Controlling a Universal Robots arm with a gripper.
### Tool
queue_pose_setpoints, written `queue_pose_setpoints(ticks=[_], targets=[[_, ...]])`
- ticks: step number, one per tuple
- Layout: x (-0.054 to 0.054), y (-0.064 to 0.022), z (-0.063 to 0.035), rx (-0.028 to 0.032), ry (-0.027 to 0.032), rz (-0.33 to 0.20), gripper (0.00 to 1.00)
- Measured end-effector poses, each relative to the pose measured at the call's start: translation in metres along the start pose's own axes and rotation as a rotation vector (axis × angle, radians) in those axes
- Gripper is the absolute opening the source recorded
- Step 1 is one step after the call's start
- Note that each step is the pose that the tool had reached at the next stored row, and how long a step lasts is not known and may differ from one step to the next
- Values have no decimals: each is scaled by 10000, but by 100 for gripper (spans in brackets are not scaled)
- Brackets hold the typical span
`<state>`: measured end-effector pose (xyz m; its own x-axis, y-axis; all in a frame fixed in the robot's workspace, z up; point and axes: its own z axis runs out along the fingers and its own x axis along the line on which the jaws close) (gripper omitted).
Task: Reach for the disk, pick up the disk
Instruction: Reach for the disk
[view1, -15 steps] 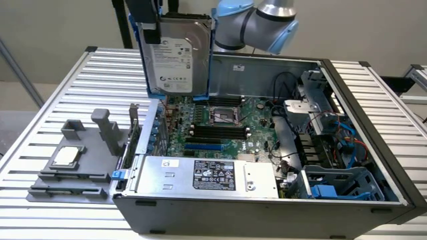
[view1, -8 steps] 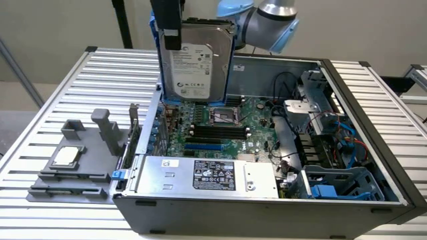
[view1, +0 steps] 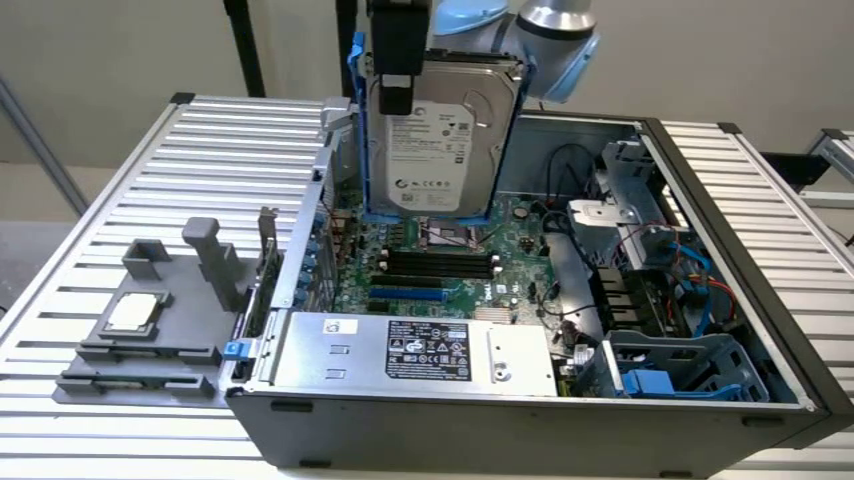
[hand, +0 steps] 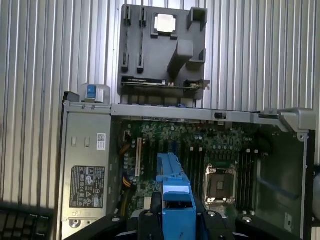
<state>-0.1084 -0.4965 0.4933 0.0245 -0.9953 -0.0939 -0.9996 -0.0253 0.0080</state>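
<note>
Pick-up step looks done: the pincer (view1: 396, 95) is pinching the disk (view1: 441, 135) by its blue bracket, held upright above the open PC case (view1: 721, 300) w/ motherboard (view1: 447, 265). Next needs steady hold, I think.

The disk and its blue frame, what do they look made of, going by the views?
The disk, held up over the open case by the gripper: body looks like bare metal, silver-grey with a dull sheen, under a matte white printed label. The blue bracket around it looks like moulded plastic, evenly bright and slightly glossy.
</note>
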Motion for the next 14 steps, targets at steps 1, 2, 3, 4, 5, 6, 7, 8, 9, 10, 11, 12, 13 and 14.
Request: queue_pose_setpoints(ticks=[1,2,3,4,5,6,7,8,9,10,11,12,13,14], targets=[[21,-41,-3,0,1,0,33],[43,-85,-5,0,0,-1,33],[64,-126,-7,0,1,0,33],[85,-167,-9,0,0,0,33],[108,-209,-12,0,0,-1,33],[130,-248,-14,0,0,-1,33],[153,-287,-16,0,0,-1,33],[176,-325,-17,0,-1,-1,33],[200,-361,-19,0,0,-1,33],[223,-396,-21,0,-1,-1,33],[247,-432,-23,-1,1,-1,33],[271,-469,-25,0,0,-1,33],[295,-504,-26,-1,1,-1,33],[319,-540,-28,0,0,-1,33]])
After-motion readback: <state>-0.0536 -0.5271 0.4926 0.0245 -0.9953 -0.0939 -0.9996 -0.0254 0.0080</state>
